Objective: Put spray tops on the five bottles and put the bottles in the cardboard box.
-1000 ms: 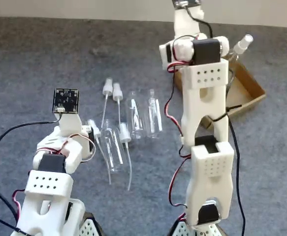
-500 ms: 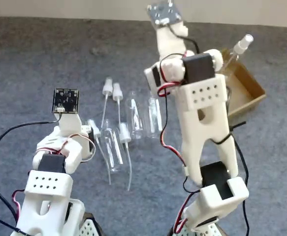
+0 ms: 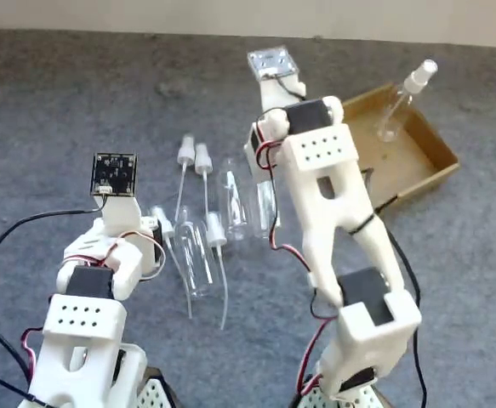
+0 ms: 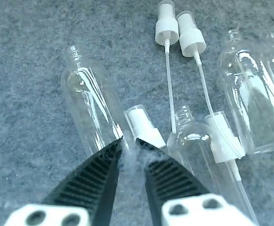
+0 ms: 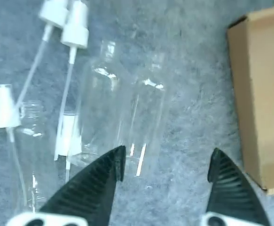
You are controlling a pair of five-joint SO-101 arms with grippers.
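1. Overhead, a capped bottle [image 3: 403, 98] leans in the box [image 3: 418, 161]; bare bottles [image 3: 230, 200] and tops [image 3: 186, 153] lie on the carpet [image 3: 60, 102]
2. Left gripper [image 4: 129, 144] shut, empty, just beside a top [image 4: 144, 126]
3. Right gripper [image 5: 167, 162] gapes above two bare bottles; closing might catch both, or roll one off sideways

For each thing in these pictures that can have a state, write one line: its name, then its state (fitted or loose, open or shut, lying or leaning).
Bottle in box: spray top fitted, leaning on the wall.
Cardboard box: open, holding one bottle.
Other four bottles: uncapped, lying on the carpet.
Four spray tops: loose, lying among those bottles.
Left gripper: shut, empty.
Right gripper: wide open, empty.
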